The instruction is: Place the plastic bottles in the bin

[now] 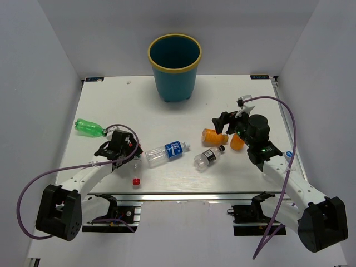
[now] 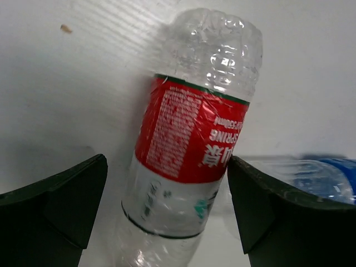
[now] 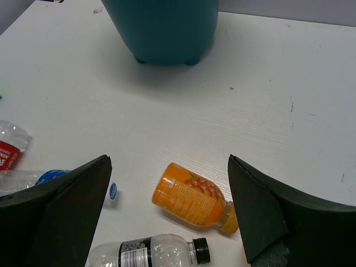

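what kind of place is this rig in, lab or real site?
Likely a lab test cell: white table boxed in by plain white walls, left arm and right arm bolted at its near edge, a teal bin as a staged prop.

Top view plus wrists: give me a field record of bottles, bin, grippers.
bin: upright, far centre, no bottle seen inside
red-label bottle: lying between the left gripper fingers, not gripped
blue-label bottle: lying at centre
dark-label bottle: lying right of the blue-label one
orange bottles: two, lying by the right gripper
green bottle: lying far left
small red item: the red-label bottle's cap, near front edge
left gripper: open
right gripper: open
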Robot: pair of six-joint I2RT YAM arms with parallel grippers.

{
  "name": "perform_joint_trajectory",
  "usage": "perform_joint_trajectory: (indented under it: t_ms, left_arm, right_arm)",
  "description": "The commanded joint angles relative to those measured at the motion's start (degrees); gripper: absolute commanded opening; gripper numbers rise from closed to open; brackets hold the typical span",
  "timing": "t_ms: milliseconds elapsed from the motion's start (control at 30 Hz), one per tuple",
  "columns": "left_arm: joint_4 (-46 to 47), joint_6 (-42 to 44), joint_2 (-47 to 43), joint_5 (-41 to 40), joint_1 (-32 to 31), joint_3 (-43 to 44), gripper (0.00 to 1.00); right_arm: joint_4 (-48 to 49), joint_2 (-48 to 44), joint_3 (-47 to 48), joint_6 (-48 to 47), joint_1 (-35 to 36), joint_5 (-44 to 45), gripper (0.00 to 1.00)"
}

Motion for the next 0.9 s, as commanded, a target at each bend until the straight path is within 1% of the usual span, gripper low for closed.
perform_joint_trajectory:
  t_ms: [0,133,200,300,333,400,433,467,533,567,667,700,767,800,833,867]
  left_arm:
    - [-2.27,-1.39,-1.43,-3.07,-0.56,-2.19,0.97]
    - [0.46,-0.25,-0.99,0.97,-1.62,-3.51,0.9]
    - [1.43,-0.16,-0.73,1.68,-1.79,-3.78,0.86]
    - [0.99,-0.51,-0.2,1.6,-1.79,-3.17,0.7]
    - [0.03,-0.77,-0.28,1.25,-1.79,-2.03,0.59]
    - [-1.2,-0.86,-0.81,-1.38,-1.79,-0.27,0.5]
    - [-4.6,-1.91,-0.99,-3.74,-1.79,0.96,0.46]
    - [-6.29,-2.87,-1.51,-9.33,-1.79,3.84,0.44]
    - [-9.71,-3.76,-2.13,-13.59,-1.79,7.1,0.43]
    - [-10.6,-3.85,-2.3,-16.57,-1.79,10.95,0.41]
    - [-11.32,-3.15,-1.87,-21.68,-1.79,16.59,0.41]
    - [-10.88,-1.32,-0.74,-23.09,-1.79,21.14,0.41]
    - [-8.86,0.97,0.94,-23.1,-1.79,26.69,0.41]
    - [-6.76,4.46,1.9,-22.14,-1.79,31.68,0.44]
    - [-1.78,6.15,3.91,-21.18,-1.79,33.99,0.46]
    - [0.44,7.47,5.15,-19.86,-1.79,36.36,0.46]
  right_arm:
    - [2.2,-0.91,-0.19,-0.87,0.2,0.59,0.89]
    - [2.64,-0.04,-0.19,-0.6,0.28,0.68,0.89]
    - [2.38,0.23,0.07,-0.69,0.28,1.47,0.89]
    - [2.29,0.58,-0.01,-0.52,0.28,3.65,0.89]
    - [2.2,0.58,0.07,-0.52,0.28,3.93,0.89]
    - [1.85,0.41,0.07,-0.52,0.2,4.63,0.89]
    - [1.76,0.23,0.07,-0.52,0.28,4.98,0.89]
    - [1.93,0.06,-0.19,-0.6,0.28,6.12,0.89]
    - [2.99,-0.3,-0.72,-0.25,0.2,6.48,0.89]
    - [3.69,-0.3,-0.89,-0.43,0.28,6.66,0.89]
    - [3.78,-0.3,-0.63,-1.13,0.28,8.49,0.89]
    - [4.83,-0.91,-1.06,-1.13,0.28,9.46,0.89]
    - [6.5,-1.7,-1.77,-1.22,0.28,12.79,0.89]
    - [7.46,-2.4,-2.29,-1.31,0.2,13.33,0.89]
    - [7.65,-2.76,-2.39,-2.18,0.28,13.42,0.89]
    - [7.48,-3.02,-2.39,-2.97,0.28,12.82,0.89]
